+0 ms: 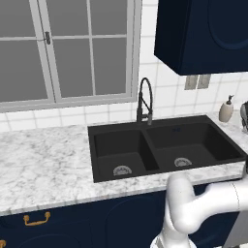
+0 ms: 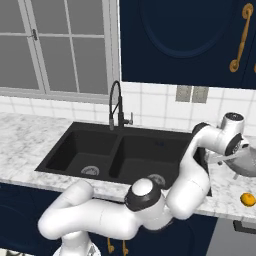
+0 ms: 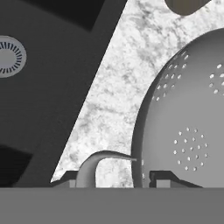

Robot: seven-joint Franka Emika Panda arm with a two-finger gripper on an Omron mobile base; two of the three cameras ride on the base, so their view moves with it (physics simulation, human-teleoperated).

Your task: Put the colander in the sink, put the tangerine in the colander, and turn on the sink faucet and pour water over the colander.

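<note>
The silver colander stands on the marble counter just right of the black double sink. My gripper hangs open over the colander's near rim. One fingertip is outside by the loop handle, the other over the bowl's inside. The orange tangerine lies on the counter in front of the colander. The black gooseneck faucet rises behind the sink's divider, with no water running.
A beige soap dispenser stands behind the colander near the wall. Dark blue wall cabinets hang above the counter's right part. The right basin's silver drain lies left of the gripper. Bare marble counter stretches left of the sink.
</note>
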